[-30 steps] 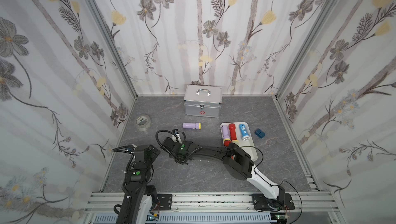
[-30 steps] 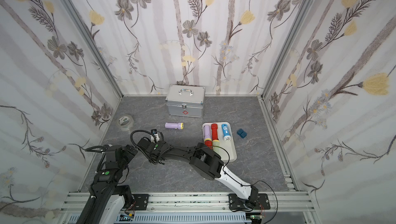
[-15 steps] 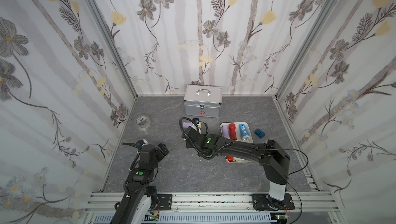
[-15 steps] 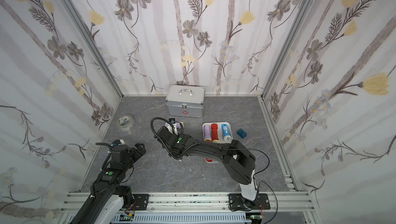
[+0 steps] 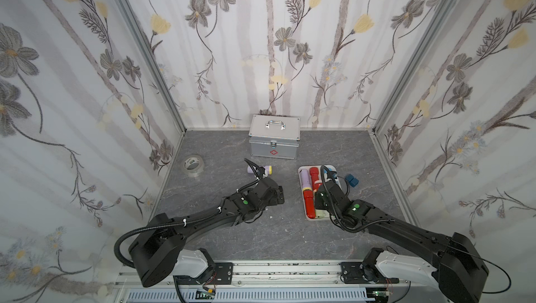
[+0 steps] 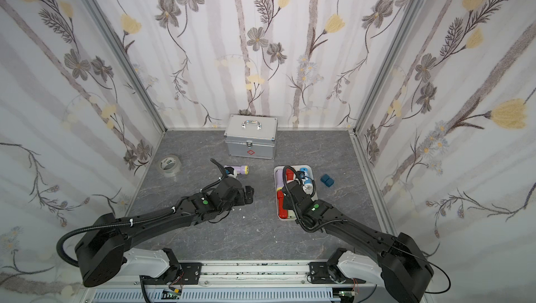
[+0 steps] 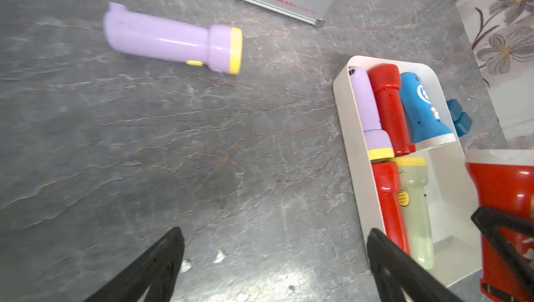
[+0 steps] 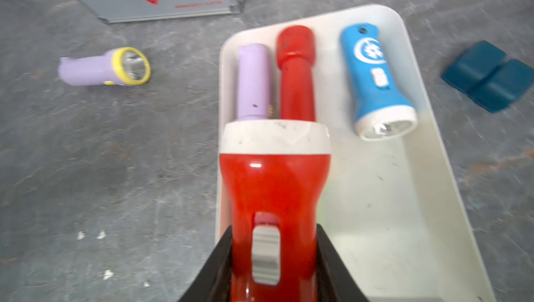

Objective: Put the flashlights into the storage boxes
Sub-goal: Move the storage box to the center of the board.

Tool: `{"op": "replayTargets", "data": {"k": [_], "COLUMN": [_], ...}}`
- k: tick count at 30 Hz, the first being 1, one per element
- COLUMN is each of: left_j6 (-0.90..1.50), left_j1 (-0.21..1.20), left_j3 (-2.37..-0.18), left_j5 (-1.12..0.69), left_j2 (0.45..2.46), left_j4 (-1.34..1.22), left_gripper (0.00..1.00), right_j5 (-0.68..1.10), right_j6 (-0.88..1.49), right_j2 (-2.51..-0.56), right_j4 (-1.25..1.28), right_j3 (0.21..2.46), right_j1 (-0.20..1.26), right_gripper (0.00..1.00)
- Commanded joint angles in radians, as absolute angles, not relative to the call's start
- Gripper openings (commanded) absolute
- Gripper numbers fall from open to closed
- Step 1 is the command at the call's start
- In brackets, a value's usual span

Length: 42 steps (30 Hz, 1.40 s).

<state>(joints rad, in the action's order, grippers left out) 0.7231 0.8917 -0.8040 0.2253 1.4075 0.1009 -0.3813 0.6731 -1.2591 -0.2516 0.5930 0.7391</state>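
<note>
The white storage box point(image 5: 301, 182) point(image 8: 381, 193) lies right of centre on the grey floor. Inside it lie lilac point(image 8: 252, 81), red point(image 8: 296, 69) and blue point(image 8: 372, 78) flashlights at the far end. A second red one point(image 7: 387, 199) and a pale green one point(image 7: 416, 208) lie nearer. My right gripper point(image 8: 274, 228) hovers over the box, shut on a red flashlight point(image 8: 274, 182) with a white head. Another lilac flashlight point(image 5: 265, 169) point(image 7: 170, 40) lies on the floor left of the box. My left gripper point(image 5: 280, 194) point(image 7: 274, 231) stands open over bare floor between the two.
A silver case with a red cross point(image 5: 274, 139) stands at the back, close behind the loose lilac flashlight. A tape roll point(image 5: 193, 165) lies by the left wall. A dark-blue block point(image 5: 352, 180) sits just right of the box. Small white crumbs dot the floor.
My right arm has swung from the left-middle of the floor to over the box, carrying the red flashlight. My left arm has stretched out from the front left corner towards the middle.
</note>
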Motion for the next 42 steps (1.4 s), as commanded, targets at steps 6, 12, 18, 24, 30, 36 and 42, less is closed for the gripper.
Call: {"op": "replayTargets", "data": {"k": [6, 12, 18, 24, 30, 36, 42], "left_j6": [0.747, 0.791, 0.777, 0.773, 0.806, 0.829, 0.839], "left_j1": [0.94, 0.955, 0.962, 0.974, 0.974, 0.974, 0.972], "left_j3": [-0.969, -1.056, -1.126, -1.174, -1.177, -1.162, -1.123], "left_j5": [-0.03, -0.108, -0.095, -0.026, 0.03, 0.081, 0.127], "left_j2": [1.668, 1.817, 1.888, 1.923, 1.928, 1.898, 1.832], "left_j4": [-0.023, -0.034, 0.028, 0.112, 0.166, 0.211, 0.241], "left_gripper": [0.95, 0.72, 0.49, 0.31, 0.12, 0.04, 0.03], "right_j5": [-0.227, -0.156, -0.154, -0.147, -0.139, -0.13, -0.126], "right_j6": [0.573, 0.543, 0.549, 0.538, 0.528, 0.533, 0.562], "right_j2": [-1.183, -1.224, -1.256, -1.271, -1.34, -1.443, -1.575], "right_j4": [-0.192, -0.165, -0.166, -0.179, -0.176, -0.144, -0.127], "right_j3": [0.466, 0.448, 0.471, 0.501, 0.525, 0.544, 0.625], "right_j1": [0.558, 0.489, 0.488, 0.487, 0.489, 0.498, 0.576], "right_gripper": [0.4, 0.4, 0.39, 0.39, 0.39, 0.39, 0.39]}}
